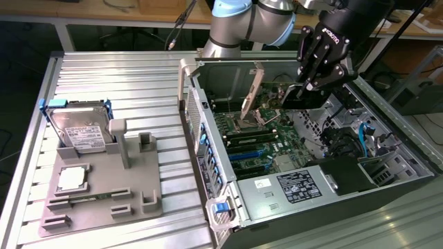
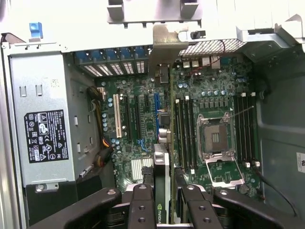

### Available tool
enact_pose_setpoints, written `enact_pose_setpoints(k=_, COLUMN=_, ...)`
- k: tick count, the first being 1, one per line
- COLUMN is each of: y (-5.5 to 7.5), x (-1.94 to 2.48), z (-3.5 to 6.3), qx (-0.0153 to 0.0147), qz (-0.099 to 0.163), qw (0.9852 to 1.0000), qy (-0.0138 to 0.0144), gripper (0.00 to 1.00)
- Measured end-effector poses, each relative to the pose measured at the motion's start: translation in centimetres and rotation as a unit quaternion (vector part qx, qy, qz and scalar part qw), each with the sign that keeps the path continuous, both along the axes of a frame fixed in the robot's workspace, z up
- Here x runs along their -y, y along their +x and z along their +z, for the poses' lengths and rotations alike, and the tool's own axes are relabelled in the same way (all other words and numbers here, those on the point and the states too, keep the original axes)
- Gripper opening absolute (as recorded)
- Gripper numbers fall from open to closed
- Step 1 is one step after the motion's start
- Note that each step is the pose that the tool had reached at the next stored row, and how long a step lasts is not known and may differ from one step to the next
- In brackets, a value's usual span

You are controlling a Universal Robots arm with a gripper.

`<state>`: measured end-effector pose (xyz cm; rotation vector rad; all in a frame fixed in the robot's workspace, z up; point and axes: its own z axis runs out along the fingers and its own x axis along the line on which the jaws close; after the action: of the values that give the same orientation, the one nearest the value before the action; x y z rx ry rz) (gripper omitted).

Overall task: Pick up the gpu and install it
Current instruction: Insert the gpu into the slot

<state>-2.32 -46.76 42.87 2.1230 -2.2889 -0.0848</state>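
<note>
My gripper (image 1: 309,89) hangs over the open computer case (image 1: 387,171), shut on the gpu (image 1: 302,97). The card stands on edge above the motherboard (image 1: 260,148), and its silver end bracket (image 1: 254,87) points toward the case's rear wall. In the wrist view the gpu (image 2: 162,162) runs edge-on between the two black fingers (image 2: 142,205), with the gripper (image 2: 164,206) around its near end and the bracket (image 2: 167,40) at the far end. The card lines up roughly over the blue expansion slot (image 2: 156,112). Whether it touches the slot is hidden.
A grey fixture (image 1: 104,192) at the exterior view's left holds a hard drive (image 1: 80,129), a processor (image 1: 70,179) and a memory stick (image 1: 86,198). Inside the case are the power supply (image 1: 294,187), the open CPU socket (image 2: 215,138), memory slots (image 2: 183,133) and cables (image 1: 346,140).
</note>
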Motion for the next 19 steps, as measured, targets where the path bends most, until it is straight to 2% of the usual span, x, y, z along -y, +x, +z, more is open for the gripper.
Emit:
enact_pose_setpoints(k=9, y=0.00, x=0.00, z=0.00, qx=0.0000, qz=0.025, qw=0.9997, qy=0.0000, gripper=0.27)
enact_pose_setpoints(k=19, y=0.00, x=0.00, z=0.00, qx=0.0000, qz=0.052, qw=0.9987, qy=0.0000, gripper=0.27)
